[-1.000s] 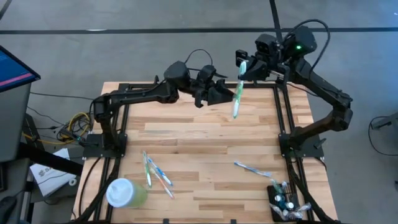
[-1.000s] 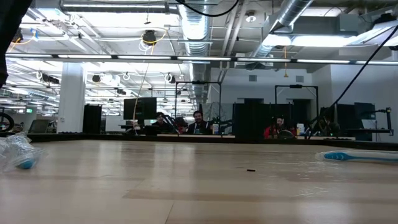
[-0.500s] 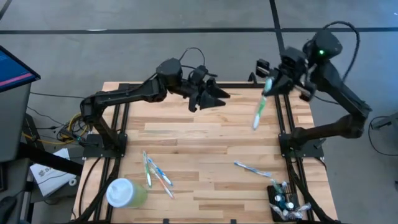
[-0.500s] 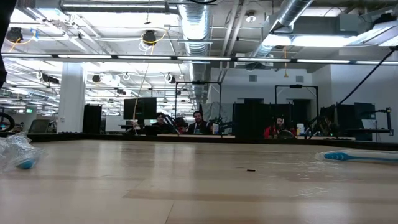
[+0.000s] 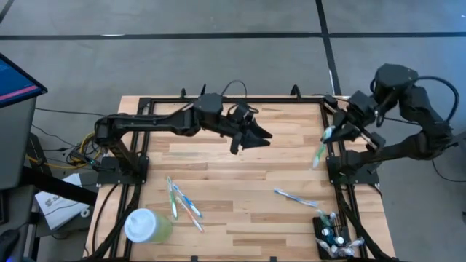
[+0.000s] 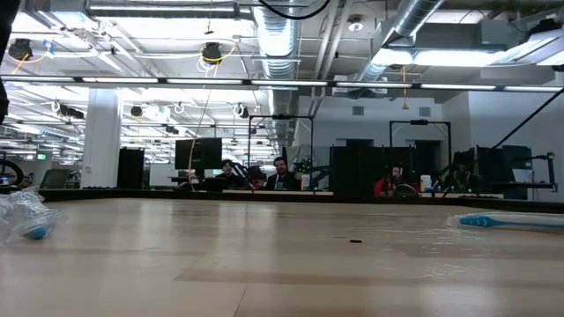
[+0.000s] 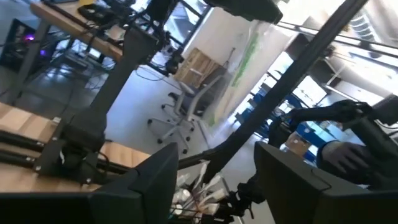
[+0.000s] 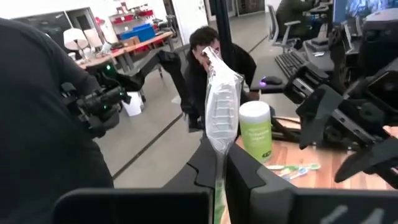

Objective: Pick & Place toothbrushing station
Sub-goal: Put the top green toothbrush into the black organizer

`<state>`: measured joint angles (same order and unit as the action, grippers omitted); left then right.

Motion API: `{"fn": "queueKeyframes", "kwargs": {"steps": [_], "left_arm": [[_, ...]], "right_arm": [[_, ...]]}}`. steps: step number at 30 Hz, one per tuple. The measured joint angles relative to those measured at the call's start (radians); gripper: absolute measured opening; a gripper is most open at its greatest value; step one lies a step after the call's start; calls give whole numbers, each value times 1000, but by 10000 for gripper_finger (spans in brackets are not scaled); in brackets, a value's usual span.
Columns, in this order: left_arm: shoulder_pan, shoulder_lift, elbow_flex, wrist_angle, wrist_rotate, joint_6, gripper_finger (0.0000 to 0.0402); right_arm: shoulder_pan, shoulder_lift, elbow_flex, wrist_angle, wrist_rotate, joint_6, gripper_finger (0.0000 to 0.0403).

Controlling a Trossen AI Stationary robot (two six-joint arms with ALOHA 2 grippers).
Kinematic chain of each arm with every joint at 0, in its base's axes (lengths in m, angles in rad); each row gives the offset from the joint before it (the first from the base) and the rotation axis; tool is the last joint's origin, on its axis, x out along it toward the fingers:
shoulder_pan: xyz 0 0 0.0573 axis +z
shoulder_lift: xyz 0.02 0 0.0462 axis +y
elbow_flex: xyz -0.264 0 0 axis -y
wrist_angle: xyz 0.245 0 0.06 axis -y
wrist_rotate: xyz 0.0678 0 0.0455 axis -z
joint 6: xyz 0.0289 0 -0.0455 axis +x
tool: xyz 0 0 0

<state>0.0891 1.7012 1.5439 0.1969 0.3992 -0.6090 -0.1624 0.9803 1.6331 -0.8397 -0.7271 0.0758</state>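
The right gripper (image 5: pixel 336 131) hangs over the desk's right edge, its jaws pinched shut on a clear-wrapped green-handled toothbrush (image 5: pixel 321 148) that dangles down from them; the right wrist view shows the wrapper (image 8: pixel 219 109) standing up between the two dark fingers (image 8: pixel 249 180), gripped low so the long end stays free.

The toothbrushing station, a small black rectangular holder with a slotted top (image 5: pixel 329 231), sits at the near right corner of the light wooden plank desk (image 5: pixel 233 164), already crowded with packets, well on the near side of that gripper. One more wrapped blue toothbrush (image 5: pixel 297 197) lies just beyond the station, and a loose cluster of wrapped toothbrushes (image 5: pixel 183 203) lies far to its left, beside the pale green cup with a white lid (image 5: pixel 146 225).

The left gripper (image 5: pixel 256 136) waits over the middle of the desk's far half, jaws about half open and holding nothing (out of the way, I'd say). The carry toward the station looks to be the step in hand.
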Motion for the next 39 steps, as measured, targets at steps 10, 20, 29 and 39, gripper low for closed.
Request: {"fn": "queueKeyframes", "kwargs": {"steps": [10, 20, 29, 39], "left_arm": [[-85, 1, -8, 6, -293, -3, 164], [-157, 1, -8, 6, -543, -26, 136], [-210, 1, -8, 6, -671, -55, 119], [-223, 1, -8, 5, -692, -80, 116]], "right_arm": [[267, -166, -238, 46, 228, 126, 1], [449, -485, -583, 200, 336, 239, 1], [500, -683, -793, 206, 419, 269, 1], [504, -820, -991, 348, 430, 322, 1]]}}
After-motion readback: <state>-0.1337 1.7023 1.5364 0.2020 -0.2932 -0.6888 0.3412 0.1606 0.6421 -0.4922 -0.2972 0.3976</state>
